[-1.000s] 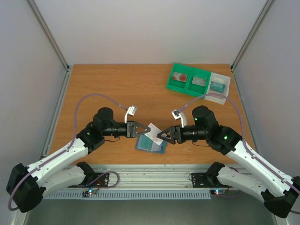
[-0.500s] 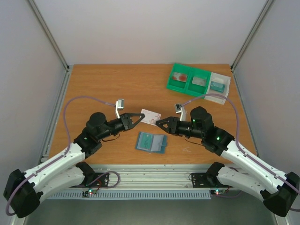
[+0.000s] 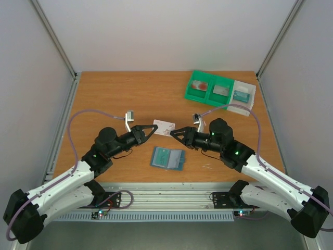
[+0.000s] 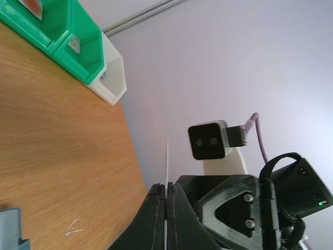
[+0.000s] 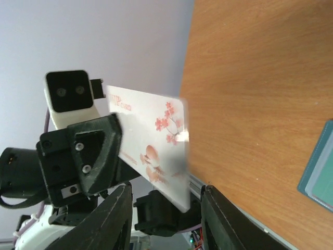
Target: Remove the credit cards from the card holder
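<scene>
Shut tight, the left pincer (image 3: 155,127) holds a thin, pale plastic credit card (image 3: 165,126) printed with pink blossoms above the wooden desk (image 3: 114,94). The right pincer (image 3: 174,132), jaws apart, straddles its free edge. The slate blue-grey bifold card holder (image 3: 168,158) lies open below.

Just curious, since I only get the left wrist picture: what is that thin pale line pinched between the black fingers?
Observer: A credit card seen edge-on. The right wrist view shows its white face with pink blossoms, pinched in the left gripper.
Operator: Does the other arm hold it too?
Observer: Not that I can see. The right gripper has its jaws apart, one on either side of the card's free edge.
Operator: And the blue-grey corner at the bottom of my picture?
Observer: That is the card holder, lying open on the table between the two arms.
</scene>
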### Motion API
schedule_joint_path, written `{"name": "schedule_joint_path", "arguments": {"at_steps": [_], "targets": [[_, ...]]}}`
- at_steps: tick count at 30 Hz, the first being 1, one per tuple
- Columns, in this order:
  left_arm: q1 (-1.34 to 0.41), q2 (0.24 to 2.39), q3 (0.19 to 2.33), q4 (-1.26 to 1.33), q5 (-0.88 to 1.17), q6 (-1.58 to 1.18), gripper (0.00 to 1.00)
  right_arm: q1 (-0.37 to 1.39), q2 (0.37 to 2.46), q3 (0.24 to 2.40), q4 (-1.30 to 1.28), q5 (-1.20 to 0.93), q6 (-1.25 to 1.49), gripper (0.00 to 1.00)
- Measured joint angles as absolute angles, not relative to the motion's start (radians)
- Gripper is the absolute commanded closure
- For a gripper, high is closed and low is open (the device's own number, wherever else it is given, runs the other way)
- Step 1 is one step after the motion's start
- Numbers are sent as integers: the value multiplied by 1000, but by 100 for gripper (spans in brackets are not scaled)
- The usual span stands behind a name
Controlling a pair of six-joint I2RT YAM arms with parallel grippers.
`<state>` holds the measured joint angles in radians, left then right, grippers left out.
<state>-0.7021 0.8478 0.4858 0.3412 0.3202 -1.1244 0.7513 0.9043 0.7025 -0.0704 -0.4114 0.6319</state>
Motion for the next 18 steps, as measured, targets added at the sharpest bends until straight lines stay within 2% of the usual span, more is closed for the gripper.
{"name": "schedule_joint_path", "arguments": {"at_steps": [5,10,12,18], "targets": [[-702,848,485,362,308,-1145,100,751,907,676,-59,-400,664,65],[-702,852,484,385,307,-1160,100,751,911,668,-47,-399,688,84],[-702,856,484,394,308,-1169,100,751,910,668,-38,-399,694,87],[-702,892,478,437,318,-1195,100,751,897,658,-17,-397,700,87]]}}
